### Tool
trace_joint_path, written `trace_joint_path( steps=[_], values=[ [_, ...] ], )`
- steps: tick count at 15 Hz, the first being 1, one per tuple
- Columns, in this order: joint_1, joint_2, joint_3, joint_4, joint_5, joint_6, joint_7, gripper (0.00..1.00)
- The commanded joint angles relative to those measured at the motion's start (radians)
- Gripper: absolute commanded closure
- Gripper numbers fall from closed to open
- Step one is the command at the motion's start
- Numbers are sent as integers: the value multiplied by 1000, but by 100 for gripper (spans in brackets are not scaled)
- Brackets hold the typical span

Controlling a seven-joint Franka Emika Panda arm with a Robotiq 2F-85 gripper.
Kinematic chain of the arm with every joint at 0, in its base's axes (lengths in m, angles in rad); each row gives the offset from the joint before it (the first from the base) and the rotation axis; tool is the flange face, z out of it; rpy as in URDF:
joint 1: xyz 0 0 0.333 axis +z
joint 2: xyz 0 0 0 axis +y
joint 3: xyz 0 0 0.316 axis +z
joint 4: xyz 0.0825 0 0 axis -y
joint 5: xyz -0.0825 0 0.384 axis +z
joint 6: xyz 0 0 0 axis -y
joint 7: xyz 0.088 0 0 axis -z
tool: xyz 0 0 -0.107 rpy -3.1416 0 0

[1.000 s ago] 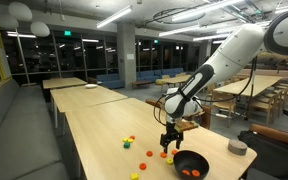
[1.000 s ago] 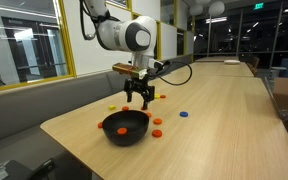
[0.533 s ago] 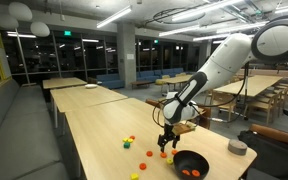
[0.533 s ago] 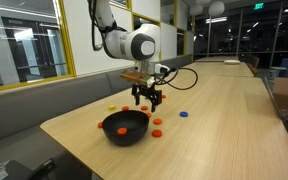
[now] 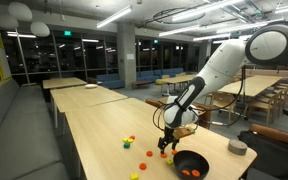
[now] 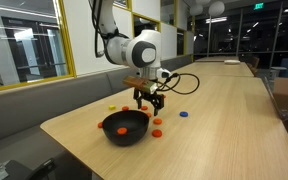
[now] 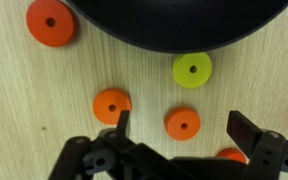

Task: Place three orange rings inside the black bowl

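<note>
My gripper point(image 7: 179, 128) is open and empty, low over the wooden table, with an orange ring point(image 7: 183, 123) lying flat between its fingers. More orange rings lie around it: one point(image 7: 111, 104) by the left finger, one point(image 7: 51, 22) at the upper left, and parts of two at the lower right. The black bowl point(image 7: 174, 22) fills the top of the wrist view. In both exterior views the gripper point(image 5: 167, 144) point(image 6: 150, 103) hangs just beside the bowl point(image 5: 191, 165) point(image 6: 125, 126), which holds orange pieces point(image 5: 190, 172).
A yellow-green ring point(image 7: 192, 70) lies near the bowl's rim. Small yellow, green and red pieces point(image 5: 129, 141) and a blue piece point(image 6: 182, 113) lie scattered on the table. A grey round container point(image 5: 237, 147) stands on the same table. Benches and tables stand around.
The gripper has come down closer to the table and moved a little away from over the bowl toward the loose rings. It stays open.
</note>
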Motion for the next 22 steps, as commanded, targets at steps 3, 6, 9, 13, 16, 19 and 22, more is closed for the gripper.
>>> trace_joint_path(
  steps=[3,6,9,13,16,19,22],
  values=[
    [-10,45,20,26,-27,42,-10,0],
    [-1,63,14,35,-52,68,-2,0],
    [5,76,8,47,-83,90,2,0],
    [8,92,4,59,-116,107,5,0],
    [10,96,1,63,-130,114,7,0],
    [18,88,-4,64,-150,87,12,0],
    [22,79,-1,60,-159,62,15,0]
  ],
)
